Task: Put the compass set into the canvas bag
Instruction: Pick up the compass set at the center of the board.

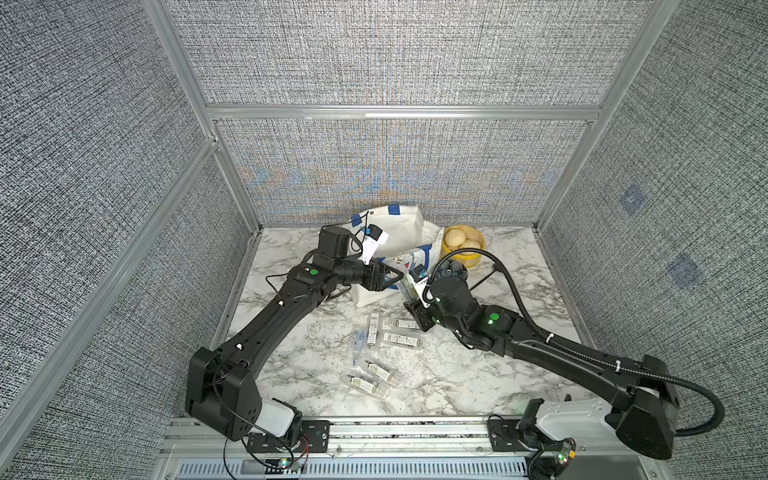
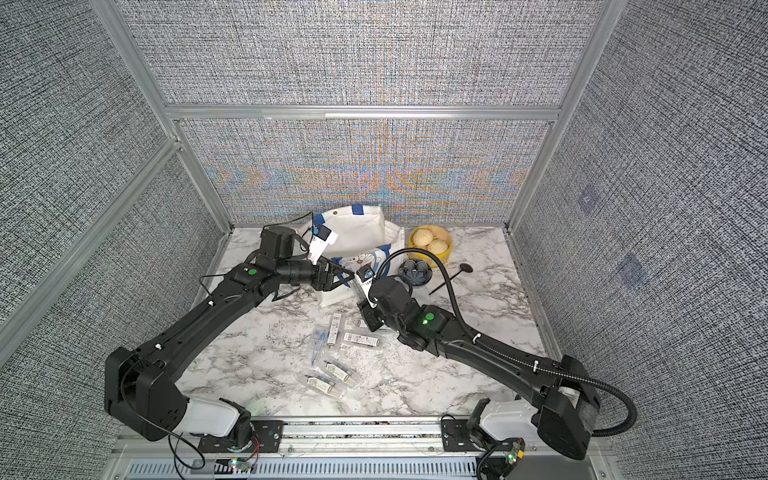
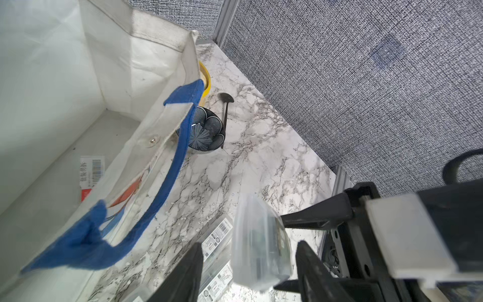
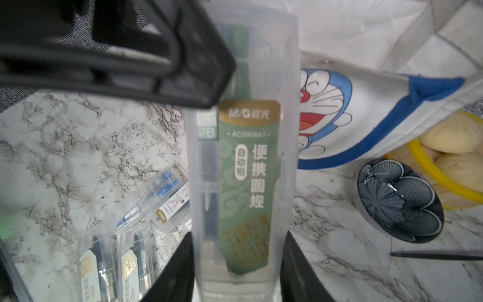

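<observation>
Grey woven wall panels (image 1: 395, 54) in aluminium frames box in a marble-look tabletop (image 1: 478, 374). The canvas bag (image 1: 399, 232) stands at the back, mouth open, with its cartoon cat pocket facing the arms.

The right gripper (image 4: 238, 235) is pinching a compass set (image 4: 243, 170), a clear plastic case with a green label. Its two fingers press on the case's long sides near one end, so the rest pokes out ahead of them. In both top views the case is up off the marble just in front of the bag (image 2: 361, 237), near its front corner, and not inside.

The left gripper (image 3: 249, 243) is at the far end of that same case (image 3: 261, 240). Its jaws are spread with the case end between them. There's a clear gap on one side; I can't tell if the other finger touches.

Through the left wrist camera you look into the bag (image 3: 78, 78), and a barcode label (image 3: 91, 170) shows on its floor.

Right of the bag is a yellow steamer basket (image 1: 465, 259) with pale buns (image 1: 457, 239). A dark patterned bowl (image 1: 453, 270) and a black spoon (image 2: 453, 278) sit in front of it. A bunch of other cases (image 1: 401, 338) lie loose on the marble between the arms
</observation>
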